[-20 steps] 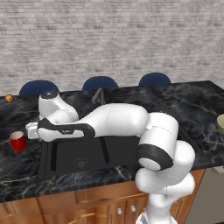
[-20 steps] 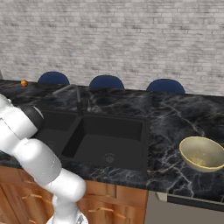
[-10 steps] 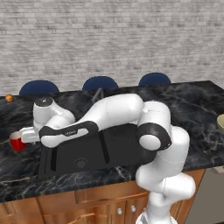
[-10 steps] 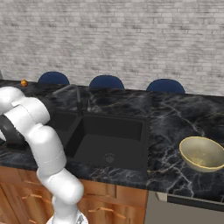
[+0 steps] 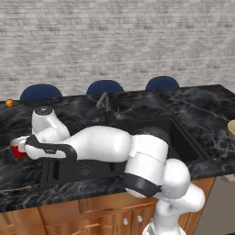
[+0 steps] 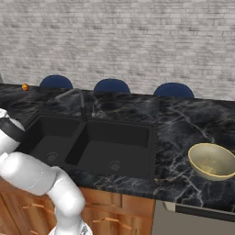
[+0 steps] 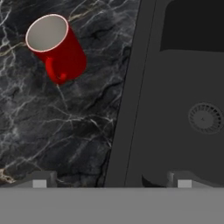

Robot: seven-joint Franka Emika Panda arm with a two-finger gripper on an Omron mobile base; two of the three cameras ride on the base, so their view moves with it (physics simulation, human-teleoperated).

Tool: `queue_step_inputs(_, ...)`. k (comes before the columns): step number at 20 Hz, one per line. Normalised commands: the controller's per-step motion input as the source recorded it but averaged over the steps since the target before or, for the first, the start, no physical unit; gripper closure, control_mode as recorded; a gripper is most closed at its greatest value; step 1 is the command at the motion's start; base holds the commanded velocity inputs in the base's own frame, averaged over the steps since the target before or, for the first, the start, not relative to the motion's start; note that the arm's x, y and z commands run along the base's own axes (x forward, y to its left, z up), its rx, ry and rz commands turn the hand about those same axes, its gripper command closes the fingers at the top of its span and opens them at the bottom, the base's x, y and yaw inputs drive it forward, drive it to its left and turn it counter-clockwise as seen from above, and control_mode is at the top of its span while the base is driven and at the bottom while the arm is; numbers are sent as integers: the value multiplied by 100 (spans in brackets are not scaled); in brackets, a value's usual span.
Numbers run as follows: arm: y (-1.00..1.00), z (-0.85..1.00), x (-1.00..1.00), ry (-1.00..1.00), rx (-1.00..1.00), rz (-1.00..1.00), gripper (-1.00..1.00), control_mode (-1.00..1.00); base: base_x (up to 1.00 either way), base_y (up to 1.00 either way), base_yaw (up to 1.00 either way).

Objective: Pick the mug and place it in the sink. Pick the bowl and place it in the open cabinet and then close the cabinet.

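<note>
1. Left base view: your arm reaches out low across the sink toward the mug, which stands on the counter just beside the sink's left rim. The hand hides the right part of the mug, so judge your closing distance from the hand camera instead. An orange ball sits far back from the sink; ignore it.

2. Right base view: the bowl waits on the counter to the right of the sink, well apart from it. Leave it for later; the mug comes first.

3. Hand view: the mug stands upright on the marble beside the sink's rim, its handle facing you, and it sits off to the upper left, not between your fingertips. The gripper has its jaws spread wide with nothing between them; one tip hangs over the counter, the other over the basin. Shift the hand away from the sink until the mug's body is centred between the tips, turn so the pads meet the round wall and not the handle, then lower and close gently.
</note>
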Motion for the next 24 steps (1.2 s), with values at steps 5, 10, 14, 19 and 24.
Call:
queue_step_inputs(5,14,13,0,0,-4,-1,-100,-100,0,0,0)
queue_step_inputs(10,12,3,0,0,-1,-1,-100,-100,0,0,0)
queue_step_inputs(14,19,0,0,0,0,0,-100,-100,0,0,0)
queue_step_inputs(19,13,0,0,0,0,0,-100,-100,0,0,0)
queue_step_inputs(24,14,-1,2,-3,-1,0,-100,-100,0,0,0)
